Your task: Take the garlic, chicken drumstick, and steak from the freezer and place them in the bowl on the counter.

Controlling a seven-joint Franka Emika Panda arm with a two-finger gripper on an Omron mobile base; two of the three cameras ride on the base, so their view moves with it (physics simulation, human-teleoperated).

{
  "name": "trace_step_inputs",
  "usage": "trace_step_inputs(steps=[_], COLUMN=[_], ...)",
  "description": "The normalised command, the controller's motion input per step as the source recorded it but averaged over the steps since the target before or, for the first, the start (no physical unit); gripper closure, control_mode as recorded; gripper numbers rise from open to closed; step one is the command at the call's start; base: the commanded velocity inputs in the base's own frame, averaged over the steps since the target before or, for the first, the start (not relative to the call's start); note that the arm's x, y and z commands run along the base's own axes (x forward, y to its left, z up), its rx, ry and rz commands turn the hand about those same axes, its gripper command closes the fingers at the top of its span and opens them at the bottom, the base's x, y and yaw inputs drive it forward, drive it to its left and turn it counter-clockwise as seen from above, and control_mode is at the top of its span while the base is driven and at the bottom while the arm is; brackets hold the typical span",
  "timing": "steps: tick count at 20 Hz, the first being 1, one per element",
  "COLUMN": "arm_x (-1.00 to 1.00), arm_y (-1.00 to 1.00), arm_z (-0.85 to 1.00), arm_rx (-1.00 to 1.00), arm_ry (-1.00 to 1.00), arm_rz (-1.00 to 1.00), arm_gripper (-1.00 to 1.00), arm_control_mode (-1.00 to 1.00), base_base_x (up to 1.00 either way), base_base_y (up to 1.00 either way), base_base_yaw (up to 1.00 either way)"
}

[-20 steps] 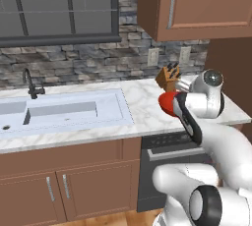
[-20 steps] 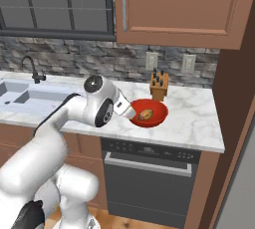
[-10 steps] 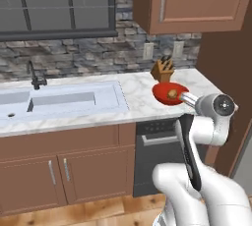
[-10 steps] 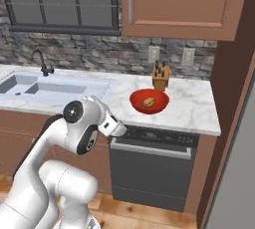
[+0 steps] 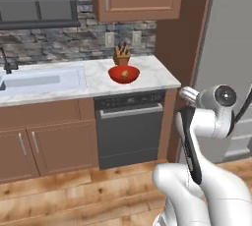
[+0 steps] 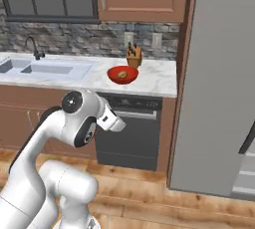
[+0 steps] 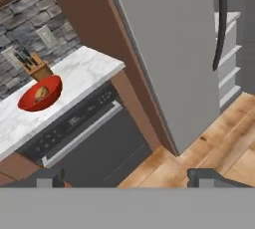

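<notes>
Marble counter (image 5: 98, 85) carries knife block (image 5: 121, 55) just behind red bowl (image 5: 124, 74)

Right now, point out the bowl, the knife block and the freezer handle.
bowl (image 5: 124, 74): left base view, red inner wall.
knife block (image 6: 133, 59): right base view, wooden body.
freezer handle (image 7: 219, 21): hand view, mid-length of the dark bar.

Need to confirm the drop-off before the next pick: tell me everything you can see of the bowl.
The bowl is wide, shallow, round and glossy red. It sits upright on the white marble counter, near its right end, just in front of the wooden knife block. One tan-brown item lies inside; which food is too small to tell. Nothing grips it.
</notes>
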Motion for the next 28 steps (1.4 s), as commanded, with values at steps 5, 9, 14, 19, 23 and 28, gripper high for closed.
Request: trace_step_inputs(steps=[5,9,14,19,23,28], arm_x=[0.00,0.00,0.00,0.00,0.00,0.00], arm_y=[0.00,0.00,0.00,0.00,0.00,0.00], arm_z=[0.00,0.00,0.00,0.00,0.00,0.00], arm_rx=[0.00,0.00,0.00,0.00,0.00,0.00], arm_ry=[0.00,0.00,0.00,0.00,0.00,0.00], arm_rz=[0.00,0.00,0.00,0.00,0.00,0.00], arm_gripper=[-1.00,-1.00,-1.00,-1.00,-1.00,-1.00], arm_control_mode=[1.00,1.00,1.00,1.00,1.00,1.00], base_base_x=[-0.16,0.04,0.64,0.89,0.66,0.57], base_base_y=[-1.00,-1.00,-1.00,-0.64,-0.67,-0.67], base_base_yaw=[-0.36,-0.30,-0.13,0.04,0.07,0.04])
